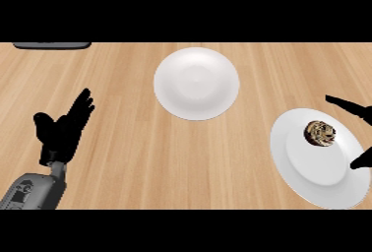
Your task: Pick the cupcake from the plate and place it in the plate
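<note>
Cupcake (320, 133) on right plate (312, 172), right hand (357, 109) near

Two plates (197, 83) (317, 170), one cupcake (320, 133)

Matt wood-grain counter (131, 147); smooth, glossy white plates (196, 82).

No text, label, brand, number or sign can be read anywhere in the head view: the wooden counter (145, 162), the two white plates (196, 106) (320, 189), the cupcake (320, 133) and the dark object at the top left edge (52, 45) all carry no legible marking
</note>
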`<state>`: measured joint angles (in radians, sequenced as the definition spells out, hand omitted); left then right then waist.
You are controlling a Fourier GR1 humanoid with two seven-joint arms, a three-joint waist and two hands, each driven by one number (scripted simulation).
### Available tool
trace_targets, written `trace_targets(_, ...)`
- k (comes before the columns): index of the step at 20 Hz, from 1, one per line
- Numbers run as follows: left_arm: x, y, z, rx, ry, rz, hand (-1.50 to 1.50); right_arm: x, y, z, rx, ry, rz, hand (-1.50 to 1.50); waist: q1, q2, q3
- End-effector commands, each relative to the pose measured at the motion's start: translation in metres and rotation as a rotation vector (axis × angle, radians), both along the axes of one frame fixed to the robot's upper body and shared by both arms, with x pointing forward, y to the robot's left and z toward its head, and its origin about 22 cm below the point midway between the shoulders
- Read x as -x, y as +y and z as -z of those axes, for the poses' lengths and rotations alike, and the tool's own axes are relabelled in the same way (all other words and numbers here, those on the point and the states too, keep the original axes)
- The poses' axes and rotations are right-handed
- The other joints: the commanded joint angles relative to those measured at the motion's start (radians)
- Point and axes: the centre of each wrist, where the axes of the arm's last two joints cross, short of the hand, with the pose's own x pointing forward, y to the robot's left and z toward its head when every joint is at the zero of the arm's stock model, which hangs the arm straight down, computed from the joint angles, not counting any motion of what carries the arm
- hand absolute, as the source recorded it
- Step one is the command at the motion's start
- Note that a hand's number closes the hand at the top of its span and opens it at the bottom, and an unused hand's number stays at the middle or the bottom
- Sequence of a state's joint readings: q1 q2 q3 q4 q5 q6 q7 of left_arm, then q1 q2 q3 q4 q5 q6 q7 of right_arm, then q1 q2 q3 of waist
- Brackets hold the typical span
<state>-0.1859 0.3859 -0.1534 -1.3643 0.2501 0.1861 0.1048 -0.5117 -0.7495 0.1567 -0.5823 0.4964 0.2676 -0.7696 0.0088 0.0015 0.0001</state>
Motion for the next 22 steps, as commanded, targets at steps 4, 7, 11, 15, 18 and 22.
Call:
trace_targets(4,0.005,0.007,0.011,-0.008,0.004,0.000,0.00,-0.022,0.021,-0.005,0.057,0.066,-0.020,-1.50,-0.001,0.000,0.000)
trace_targets(7,-0.017,-0.019,-0.019,-0.001,-0.003,-0.016,0.00,-0.022,0.032,0.008,0.067,0.055,-0.018,-1.50,-0.005,0.000,0.000)
trace_targets(11,0.000,0.001,0.003,-0.009,0.001,-0.014,0.00,-0.027,0.042,0.019,0.101,0.063,-0.009,-1.50,0.000,0.001,0.000)
trace_targets(15,0.012,-0.003,0.007,0.004,0.003,0.003,0.00,-0.032,0.048,0.027,0.126,0.079,-0.007,-1.50,0.008,0.003,0.001)
trace_targets(18,-0.003,0.005,0.000,-0.003,0.002,-0.003,0.00,-0.025,0.051,0.028,0.160,0.074,-0.038,-1.50,-0.006,-0.001,0.000)
trace_targets(22,-0.013,0.001,0.009,-0.010,-0.005,-0.004,0.00,-0.033,0.054,0.022,0.193,0.114,-0.126,1.50,-0.008,0.001,0.000)
